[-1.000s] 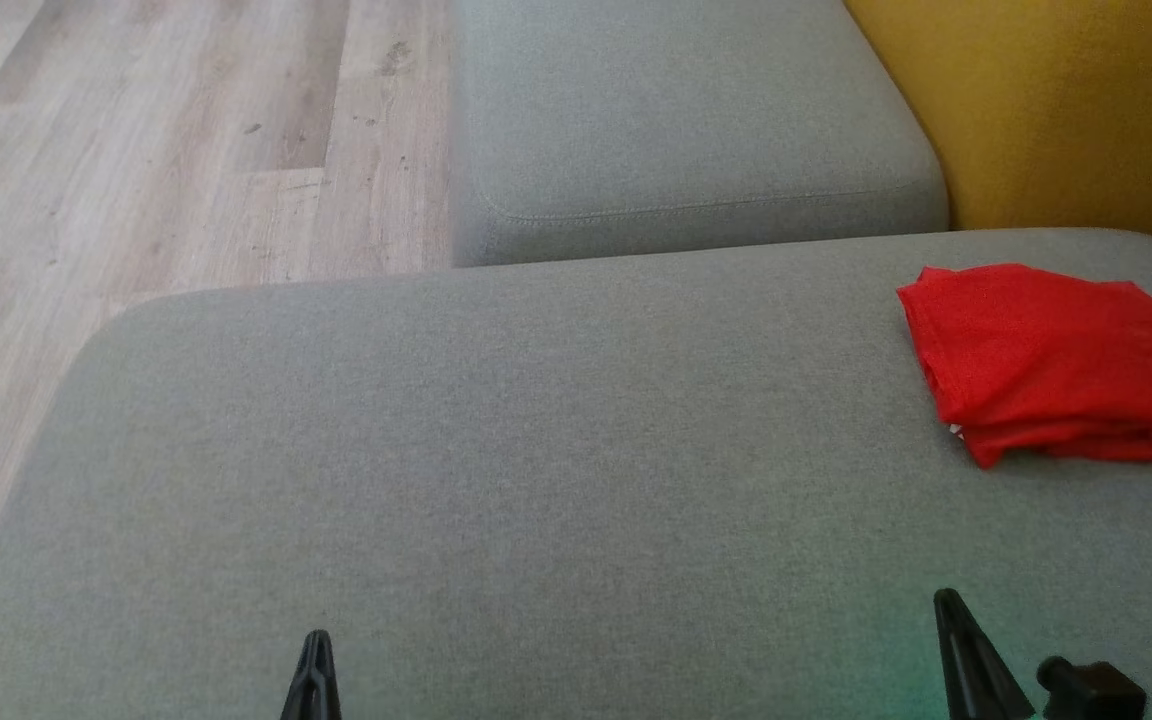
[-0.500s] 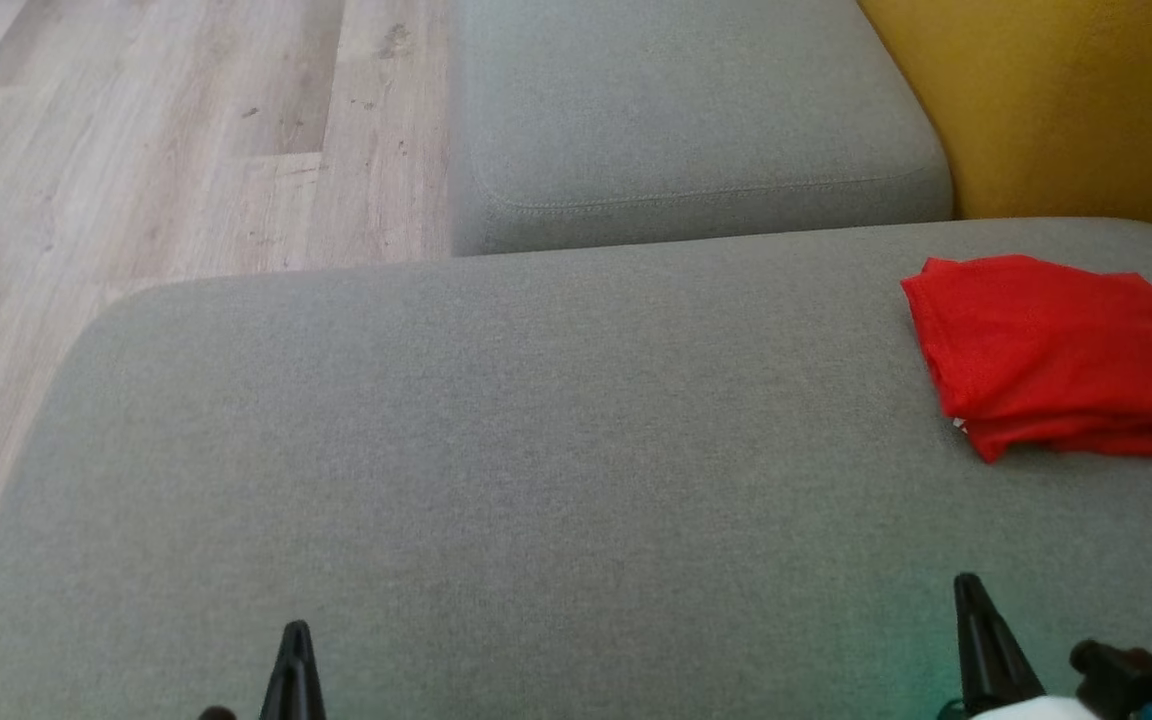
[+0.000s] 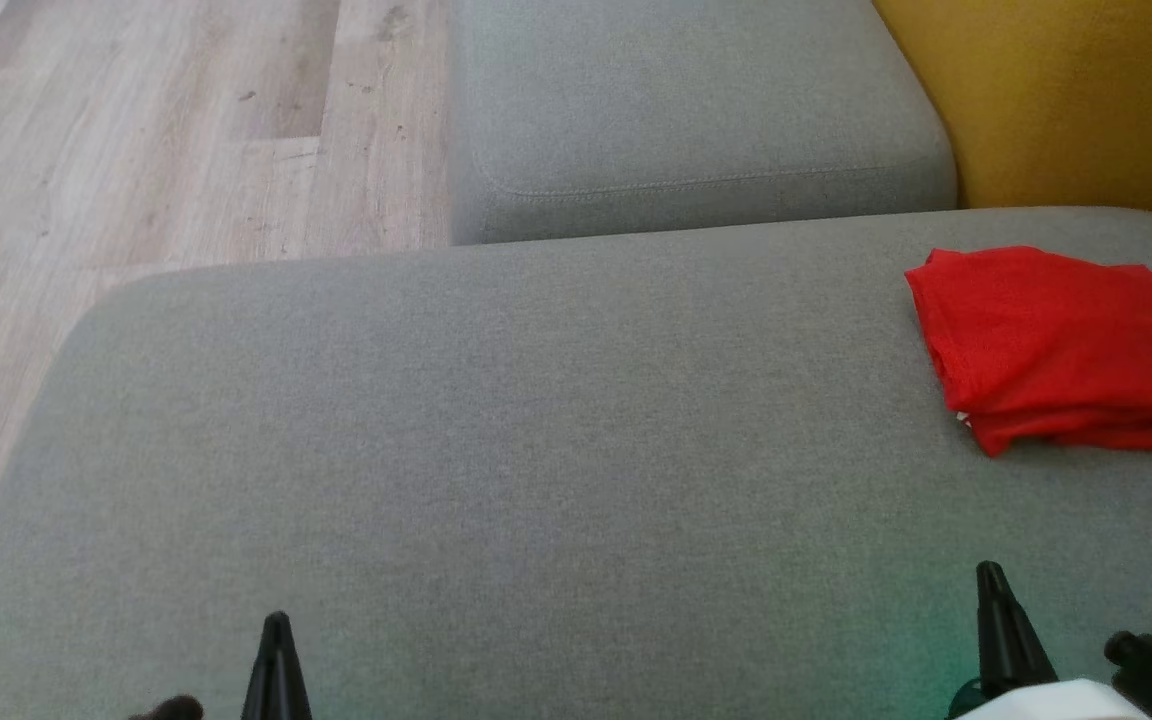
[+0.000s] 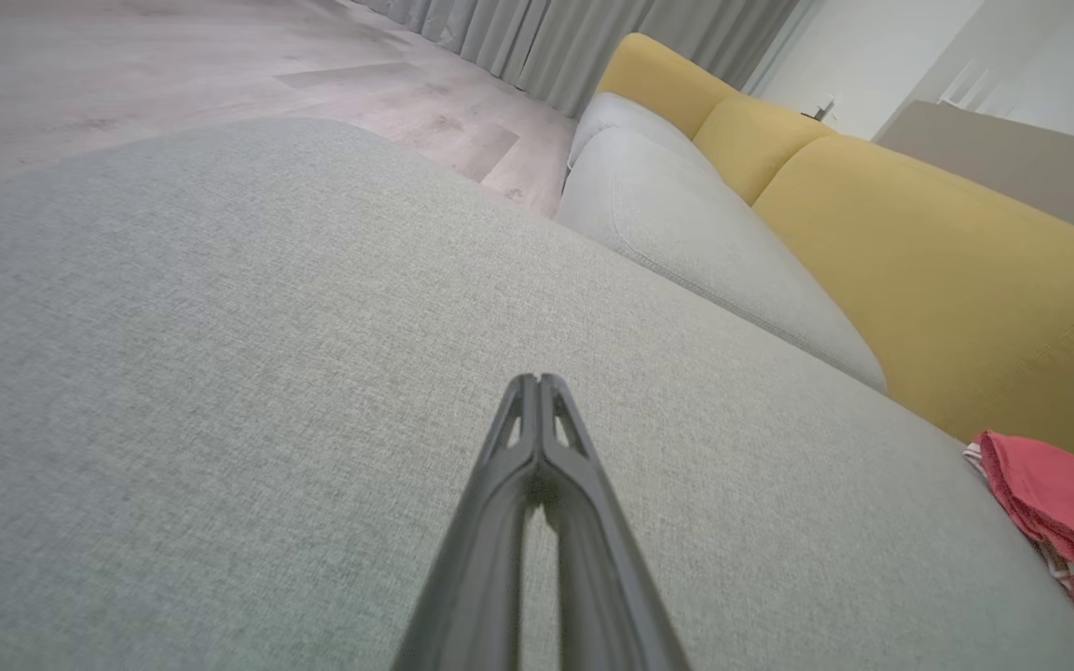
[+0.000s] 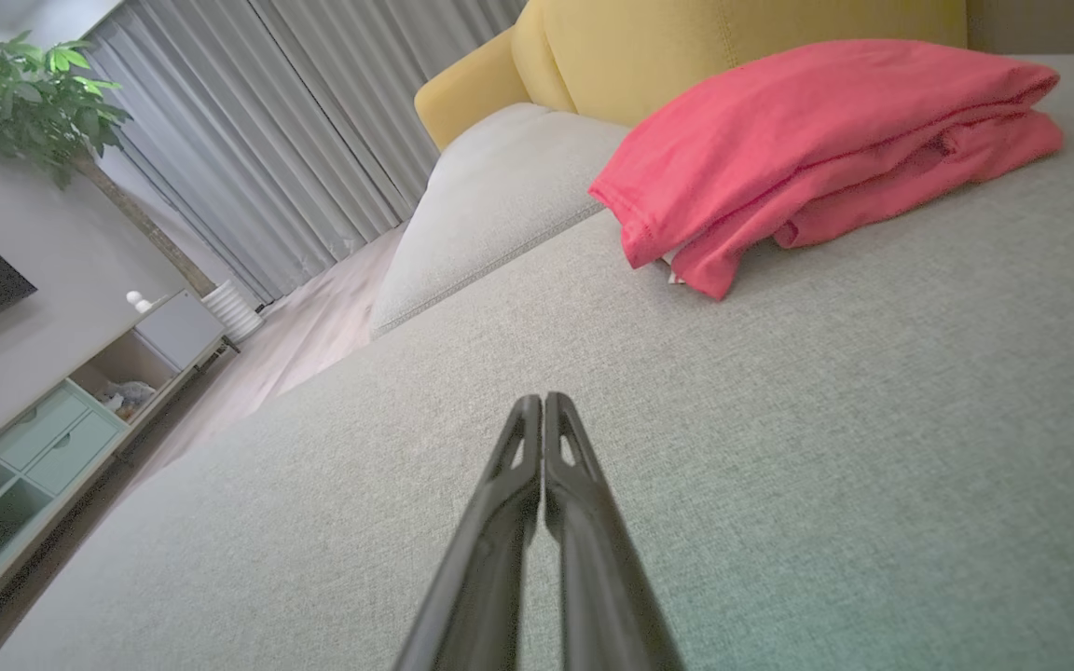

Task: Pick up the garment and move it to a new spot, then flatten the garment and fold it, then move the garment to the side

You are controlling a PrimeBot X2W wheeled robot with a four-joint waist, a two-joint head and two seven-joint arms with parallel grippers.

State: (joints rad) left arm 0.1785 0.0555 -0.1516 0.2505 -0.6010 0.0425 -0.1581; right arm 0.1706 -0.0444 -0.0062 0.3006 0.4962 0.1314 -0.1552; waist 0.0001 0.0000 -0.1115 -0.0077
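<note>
Garment (image 3: 1061, 345) on cushion (image 3: 536, 450) (far right)

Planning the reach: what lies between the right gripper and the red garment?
Bare grey cushion, nothing else, between the right gripper and the red garment; the right wrist view shows it.

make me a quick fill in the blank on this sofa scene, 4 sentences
1. The garment on the grey cushion is ____ in colour.
2. It lies nearer the ____ gripper than the other one.
3. The left gripper and the right gripper are both ____, holding nothing.
4. The backrest behind the garment is ____.

Missing words: red; right; shut; yellow
</note>
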